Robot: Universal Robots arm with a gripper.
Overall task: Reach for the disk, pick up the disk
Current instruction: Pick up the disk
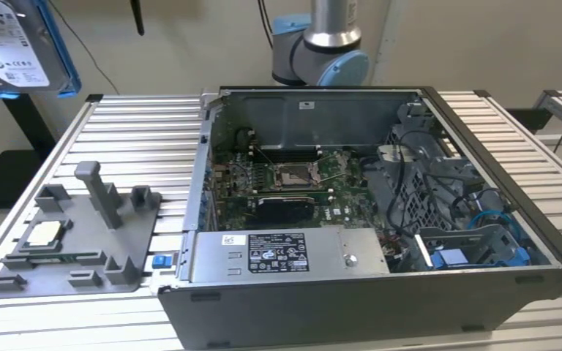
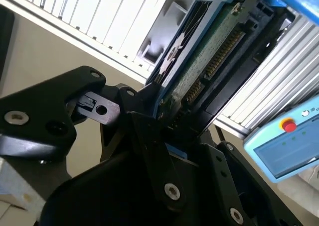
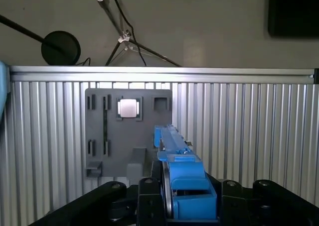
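The disk (image 1: 17, 51), silver-grey with a white label and a bright blue frame, hangs high in the air at the exterior view's upper left, well above the slatted table (image 1: 135, 131). In the first wrist view the disk (image 3: 180, 171) stands edge-on between the black fingers of my gripper (image 3: 172, 198), which is shut on it. The second wrist view shows the disk's green circuit-board underside (image 2: 209, 52) clamped in the gripper (image 2: 172, 119).
A grey fixture plate (image 1: 76, 241) with upright pegs lies on the table at the exterior view's left, carrying a small square silver chip (image 1: 45, 232). An open computer case (image 1: 359, 219) fills the middle. The arm's base (image 1: 320, 51) stands behind it. A pale blue pendant (image 2: 284, 146) lies below.
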